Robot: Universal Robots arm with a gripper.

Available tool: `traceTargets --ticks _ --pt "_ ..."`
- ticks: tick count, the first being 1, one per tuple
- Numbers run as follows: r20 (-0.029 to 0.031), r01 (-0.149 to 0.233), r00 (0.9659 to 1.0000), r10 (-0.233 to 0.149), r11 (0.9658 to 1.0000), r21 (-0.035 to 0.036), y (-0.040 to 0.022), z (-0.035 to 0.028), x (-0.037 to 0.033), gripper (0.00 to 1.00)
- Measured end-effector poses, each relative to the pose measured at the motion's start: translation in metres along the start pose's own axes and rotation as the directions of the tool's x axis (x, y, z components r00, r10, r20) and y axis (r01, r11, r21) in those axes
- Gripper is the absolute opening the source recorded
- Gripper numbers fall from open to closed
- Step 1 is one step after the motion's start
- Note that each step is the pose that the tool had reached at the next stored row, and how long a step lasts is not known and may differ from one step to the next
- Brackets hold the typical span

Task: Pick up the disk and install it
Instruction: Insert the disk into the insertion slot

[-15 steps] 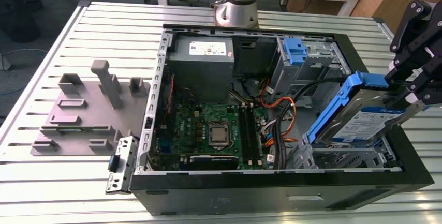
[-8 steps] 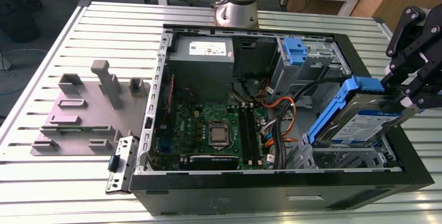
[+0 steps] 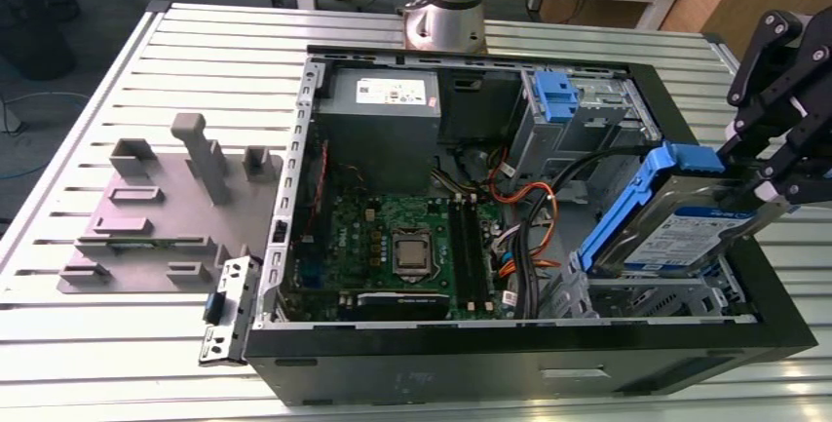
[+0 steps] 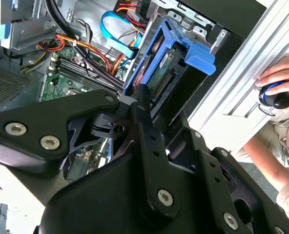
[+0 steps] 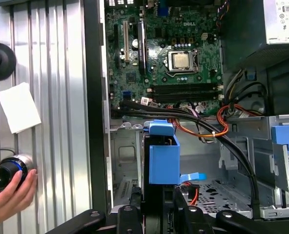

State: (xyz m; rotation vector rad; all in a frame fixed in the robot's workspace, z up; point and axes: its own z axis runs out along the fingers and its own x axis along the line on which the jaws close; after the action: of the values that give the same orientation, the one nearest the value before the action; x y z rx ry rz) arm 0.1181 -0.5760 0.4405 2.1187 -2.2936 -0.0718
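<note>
Pincer clamped on one end of disk; held tilted above drive bay at case corner, likely angled to clear cables and rim.

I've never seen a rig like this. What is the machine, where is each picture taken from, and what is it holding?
This is one robot arm with a black jointed gripper. The exterior view looks on from off the arm; both wrist views come from cameras riding on it. On the slatted metal table sit an open black computer case and a grey moulded fixture plate. The gripper is shut on the disk, a silver hard drive in a blue plastic carrier, tilted above the case.
</note>
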Motion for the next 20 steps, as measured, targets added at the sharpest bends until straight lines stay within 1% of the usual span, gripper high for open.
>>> traceTargets --ticks 2,6,7,9,11,12,20 --pt "-0.0001 0.000 1.0000 0.000 1.0000 0.0000 0.0001 -0.0015 -0.0001 0.35" --pt "-0.0001 0.000 1.0000 0.000 1.0000 0.0000 0.0001 -0.0018 -0.0001 0.35" --pt "-0.0002 0.000 1.0000 0.000 1.0000 -0.0012 0.0001 -0.0018 -0.0001 0.35" --pt "-0.0016 0.000 1.0000 0.000 0.9998 -0.0190 -0.0001 -0.0016 -0.0001 0.35" --pt "-0.0021 -0.001 1.0000 0.001 0.9997 -0.0227 0.0000 -0.0016 -0.0001 0.35" --pt "-0.0021 -0.001 1.0000 0.001 0.9997 -0.0238 0.0000 -0.0015 -0.0001 0.35" --pt "-0.0022 -0.001 1.0000 0.001 0.9997 -0.0257 0.0000 -0.0015 -0.0001 0.35"
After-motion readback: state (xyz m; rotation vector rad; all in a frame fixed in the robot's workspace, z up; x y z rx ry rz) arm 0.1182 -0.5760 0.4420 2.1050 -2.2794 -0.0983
